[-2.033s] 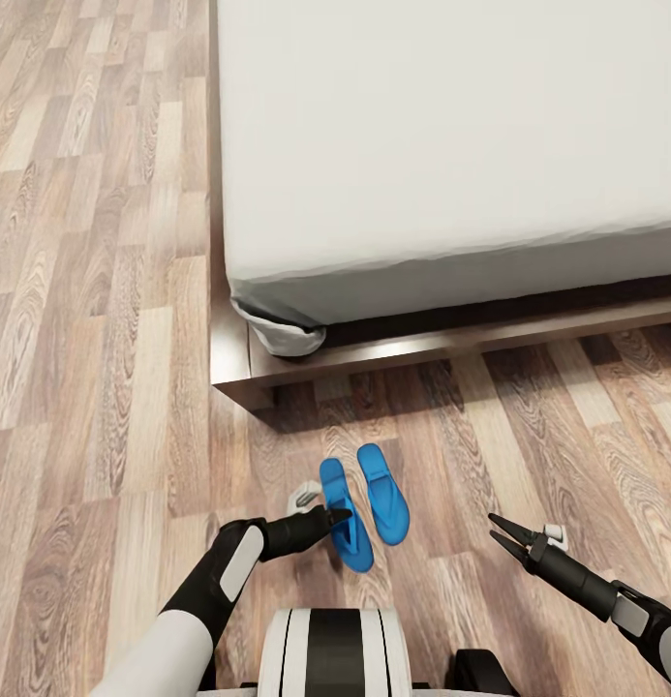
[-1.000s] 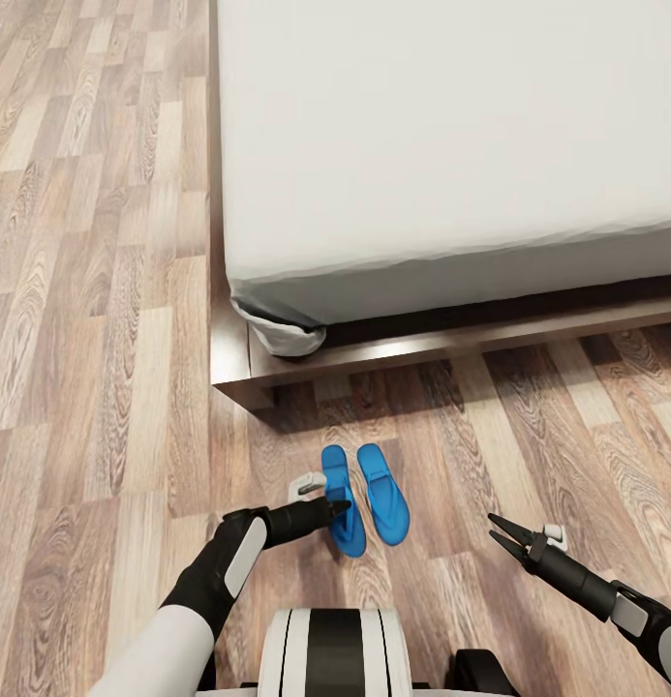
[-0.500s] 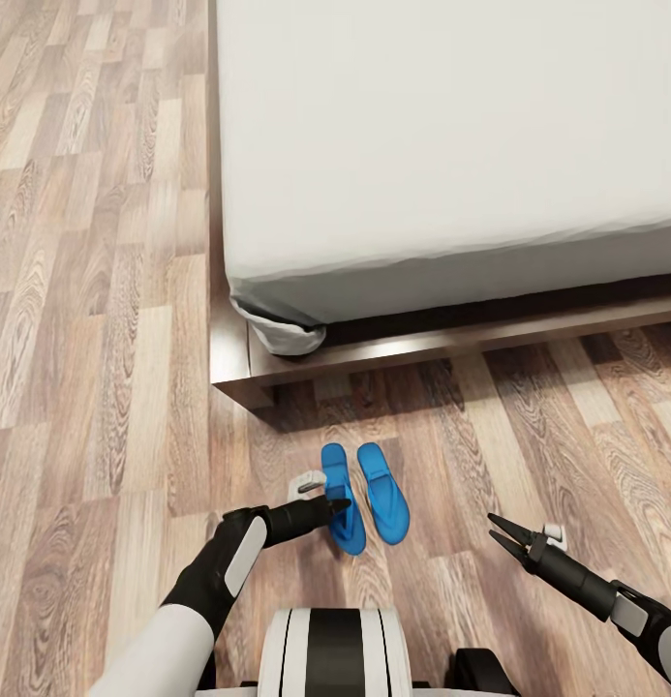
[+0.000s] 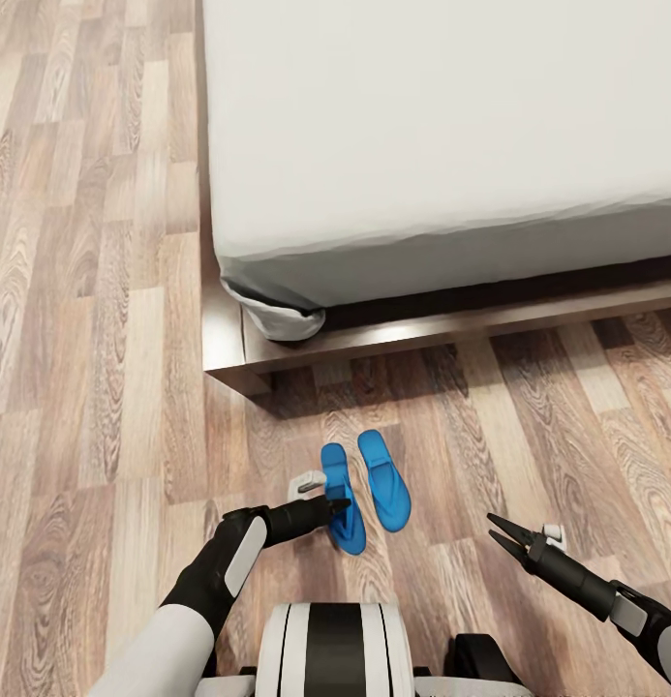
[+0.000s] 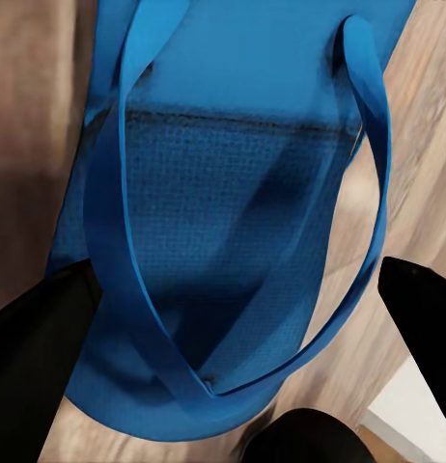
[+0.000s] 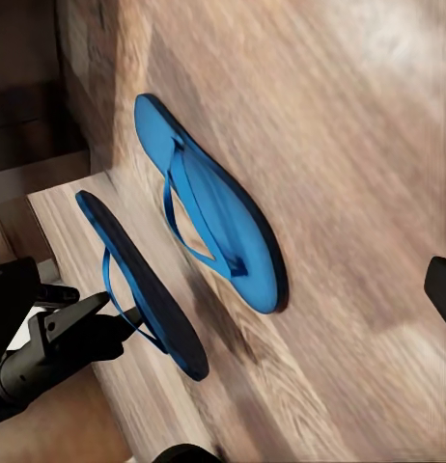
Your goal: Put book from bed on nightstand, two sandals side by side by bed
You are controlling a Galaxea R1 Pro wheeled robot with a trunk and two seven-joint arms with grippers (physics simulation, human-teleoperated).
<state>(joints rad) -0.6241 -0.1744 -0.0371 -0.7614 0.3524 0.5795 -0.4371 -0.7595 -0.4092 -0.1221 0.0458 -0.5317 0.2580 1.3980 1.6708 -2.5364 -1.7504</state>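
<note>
On the wooden floor (image 4: pixel 93 319) at the left, the left claw (image 4: pixel 333 505) sits at the strap of the left sandal (image 4: pixel 342 499), which is tipped up on its edge in the right wrist view; its fingers stand wide apart, one at each side of the thin strap's loop, so I read it as pinching that sandal. Just beside it, the right sandal (image 4: pixel 384 479) lies flat, heel toward the bed (image 4: pixel 451 136), near the corner of the dark frame (image 4: pixel 277 353). Further right, the right claw (image 4: pixel 494 533) hangs spread and empty, well apart from both sandals. No book is to be seen on the stretch of mattress in view.

The risk, as I judge it: the strap is thin and soft, so the sandal may swing or twist when let go and land askew or on top of its mate. A sideways drag could also nudge the right sandal out of line.
</note>
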